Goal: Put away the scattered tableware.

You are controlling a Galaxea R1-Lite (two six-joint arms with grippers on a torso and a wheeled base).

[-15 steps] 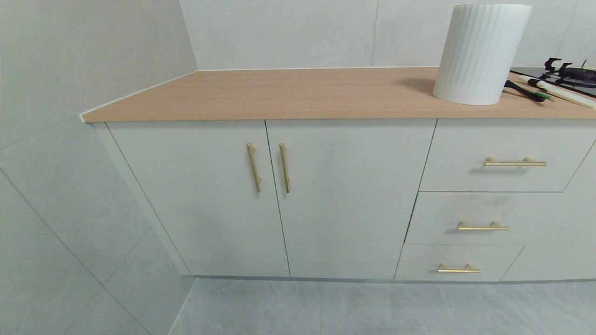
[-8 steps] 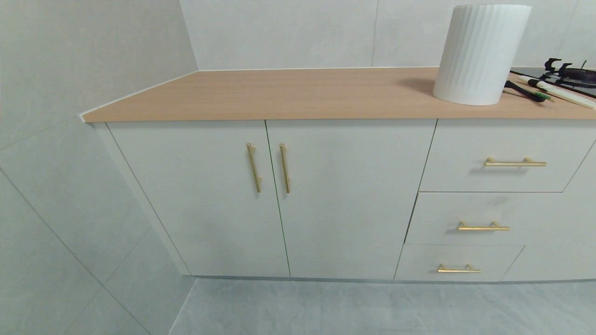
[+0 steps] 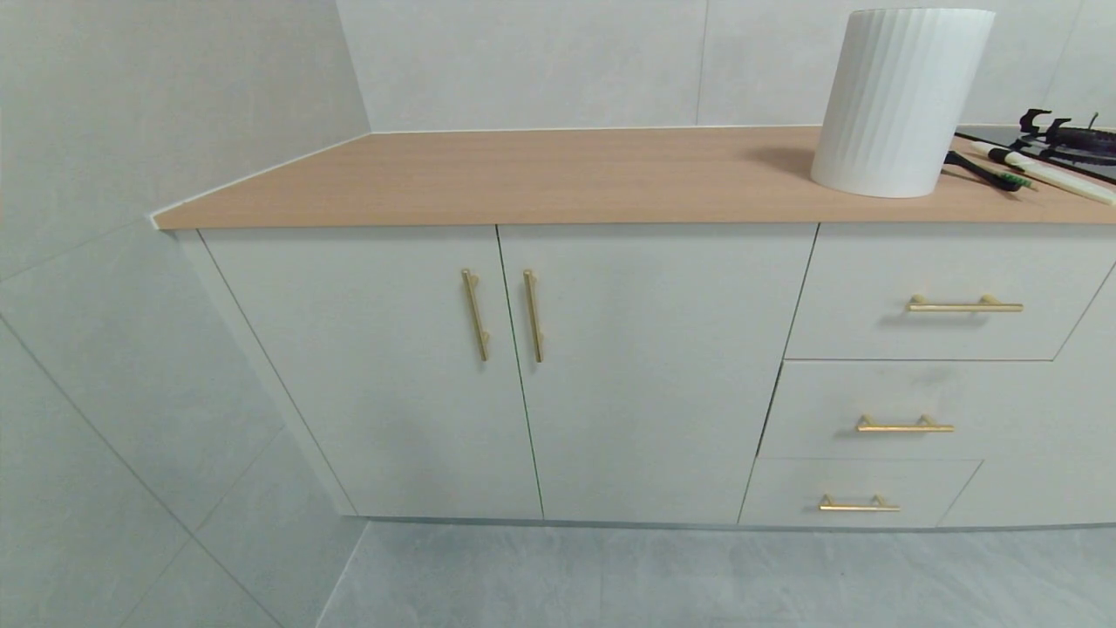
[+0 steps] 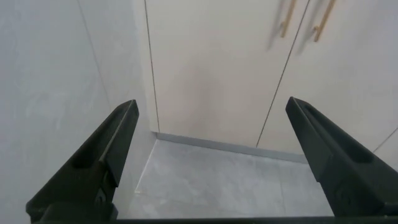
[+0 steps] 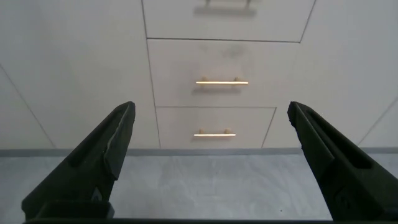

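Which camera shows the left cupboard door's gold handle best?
The head view: the handle shows whole, upright beside the door gap. The left wrist view catches just its lower end; the right wrist view faces the drawers.

The worktop (image 3: 523,174) shows bare wood from the wall corner across to a tall white ribbed container (image 3: 902,100), which stands upright near the right end and blocks that side. Just beside it lie slim utensils (image 3: 990,170) and a black stove grate (image 3: 1068,135), crowding the far right. A tiled wall (image 3: 131,174) closes off the left. Below, shut cabinet doors (image 3: 375,375) and shut drawers (image 3: 942,262) form a flat front, with only gold handles (image 3: 475,314) standing out. Open floor (image 3: 697,576) lies before them. The left end effector (image 4: 210,107), fingers spread wide, faces the door beside the wall. The right end effector (image 5: 210,107), likewise spread, faces the lower drawers.
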